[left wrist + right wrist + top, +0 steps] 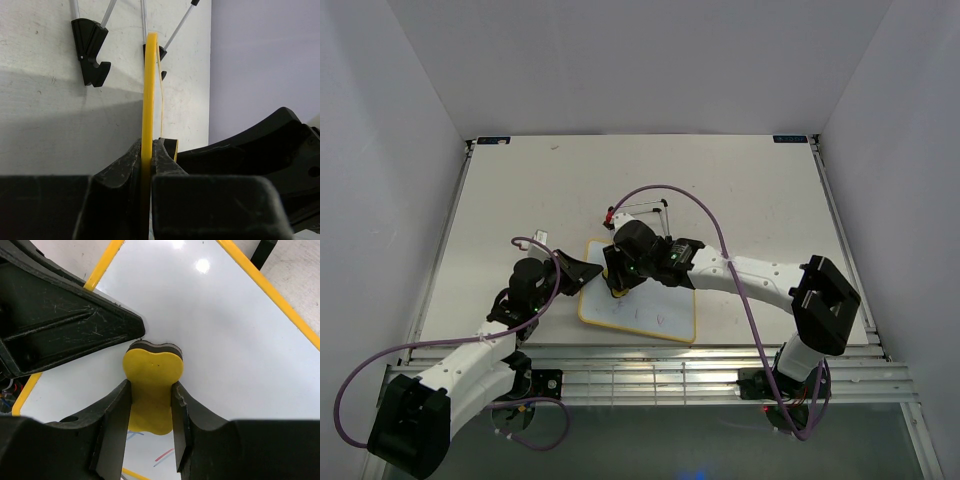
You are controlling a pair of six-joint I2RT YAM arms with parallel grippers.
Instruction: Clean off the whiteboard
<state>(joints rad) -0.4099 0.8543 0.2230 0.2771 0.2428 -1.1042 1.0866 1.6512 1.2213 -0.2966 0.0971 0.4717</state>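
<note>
The whiteboard [655, 312], white with a thin yellow frame, is held up near the table's front edge. My left gripper [582, 274] is shut on its left edge; in the left wrist view the yellow frame [149, 90] runs edge-on between the closed jaws of the left gripper [147, 156]. My right gripper [151, 389] is shut on a yellow eraser [152, 365] with a dark felt base, pressed on the whiteboard [230, 335] close to the left gripper's finger [75, 325]. Short red and blue strokes [164, 457] show on the board under the right gripper [618, 288].
A thin black wire stand [642, 214] sits just behind the board; its black feet [91, 50] and metal rods appear in the left wrist view. Purple cables loop over both arms. White walls enclose the table on three sides.
</note>
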